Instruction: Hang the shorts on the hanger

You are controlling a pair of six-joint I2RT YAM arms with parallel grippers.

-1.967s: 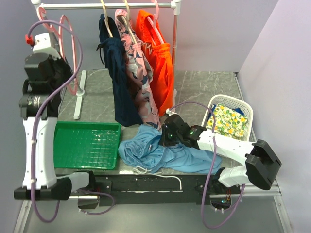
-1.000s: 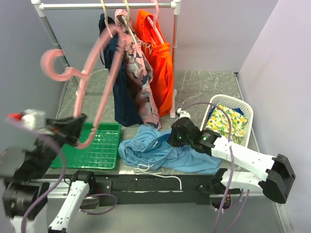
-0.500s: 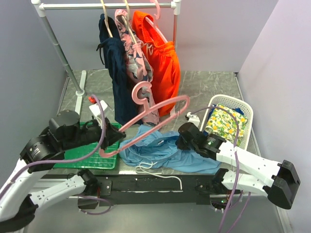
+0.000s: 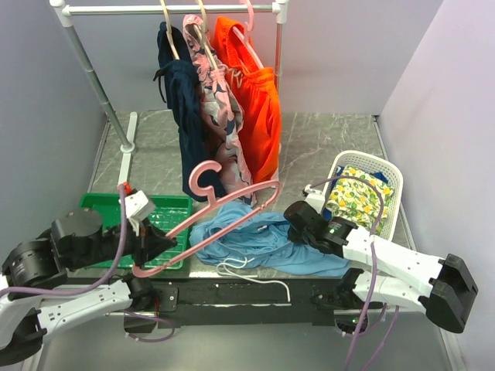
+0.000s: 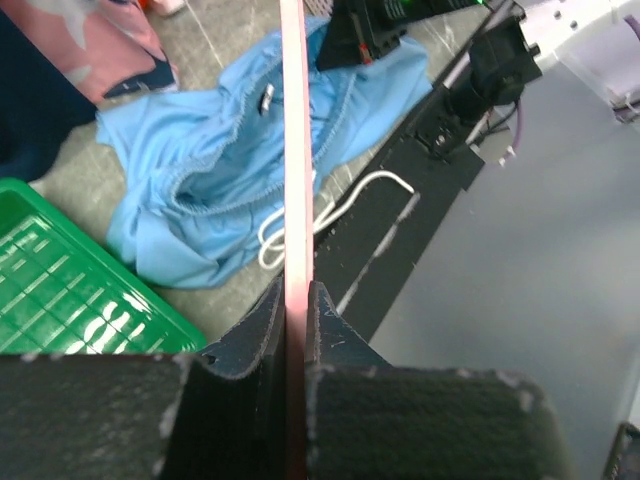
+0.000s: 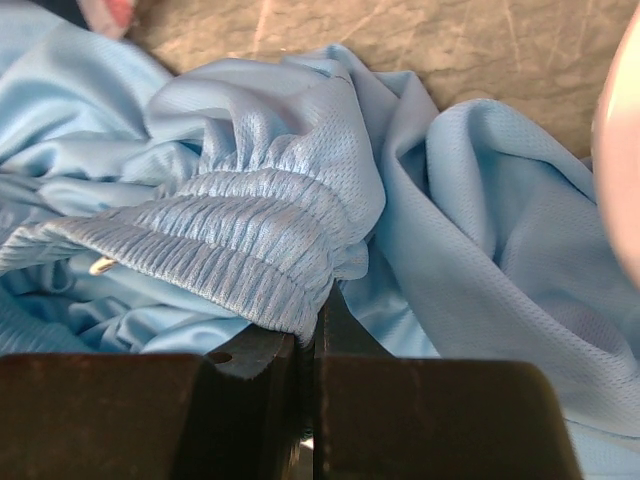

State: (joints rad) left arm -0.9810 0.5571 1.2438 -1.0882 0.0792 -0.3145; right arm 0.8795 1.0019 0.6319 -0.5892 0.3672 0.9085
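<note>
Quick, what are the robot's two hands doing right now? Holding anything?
Left gripper: closed, holding the pink hanger by its bar.
Right gripper: closed, pinching the waistband of the blue shorts.

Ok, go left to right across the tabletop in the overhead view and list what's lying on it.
Green tray → blue shorts → white basket.

Overhead view; wrist close-ups of shorts (image 4: 259, 249)
</note>
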